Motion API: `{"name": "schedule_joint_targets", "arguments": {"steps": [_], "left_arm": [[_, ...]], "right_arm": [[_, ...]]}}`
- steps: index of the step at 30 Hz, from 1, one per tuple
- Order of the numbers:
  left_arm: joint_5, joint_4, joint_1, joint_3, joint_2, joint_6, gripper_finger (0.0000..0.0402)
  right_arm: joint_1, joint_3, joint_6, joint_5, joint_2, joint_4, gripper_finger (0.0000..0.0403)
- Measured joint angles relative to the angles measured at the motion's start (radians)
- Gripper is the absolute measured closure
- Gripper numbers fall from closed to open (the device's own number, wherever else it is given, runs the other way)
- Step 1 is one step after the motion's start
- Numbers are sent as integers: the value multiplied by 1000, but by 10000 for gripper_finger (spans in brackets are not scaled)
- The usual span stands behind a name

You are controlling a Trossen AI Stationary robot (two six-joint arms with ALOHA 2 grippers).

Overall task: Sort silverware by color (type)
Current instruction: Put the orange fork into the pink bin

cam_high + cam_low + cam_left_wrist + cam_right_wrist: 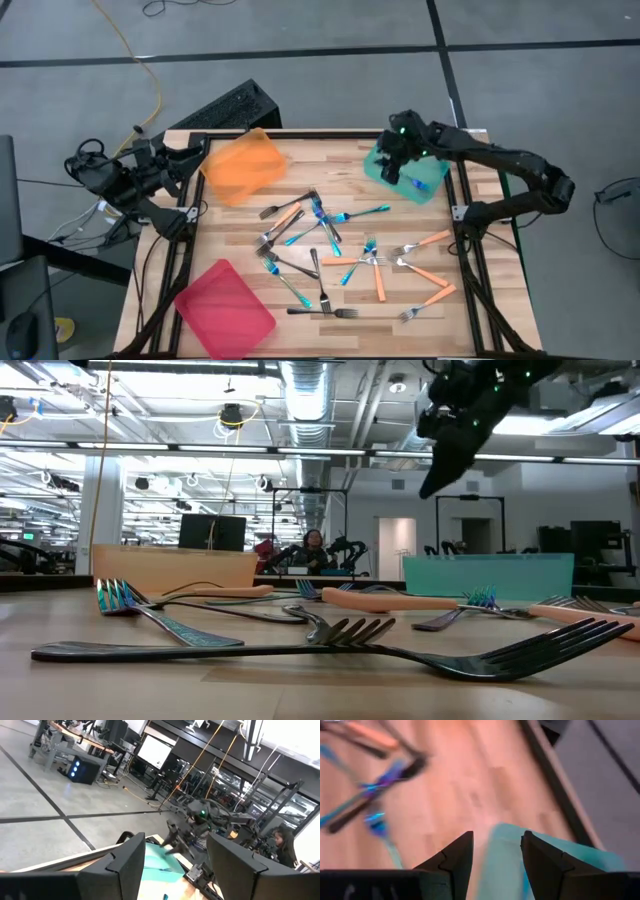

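The right claw (392, 172) hangs over the teal tray (408, 173) with its two fingers (451, 857) parted and nothing between them. In the right wrist view the tray's pale green floor shows in the gap below the fingers. A blue-handled fork (418, 184) lies inside the teal tray, just beside the claw.

The rest of the silverware (345, 262) is spread loose across the middle of the worktop (340, 150), toward the front from the teal tray: orange-handled forks (381, 283), blue-handled ones and dark metal ones, many crossing or touching one another. In the low view a long dark fork (330, 652) lies flat nearest the camera, with the teal tray behind it and the right claw hanging above that tray.

Well apart from the teal tray, across the worktop's far edge, sits the orange tray (243, 166). The pink tray (225, 308) lies at the front corner on that same side.

The left claw (185, 165) waits just beside the orange tray, off the worktop's edge, its fingers (125, 865) half open and empty.
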Motion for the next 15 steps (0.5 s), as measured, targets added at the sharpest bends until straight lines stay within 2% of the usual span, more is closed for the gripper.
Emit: {"name": "schedule_joint_targets", "arguments": {"steps": [6,15], "left_arm": [[2,0,0,0,0,0,205],[28,0,0,0,0,-9,205]], "right_arm": [[197,1,183,1,1,-151,216],[527,1,571,3,-1,-441,216]]}}
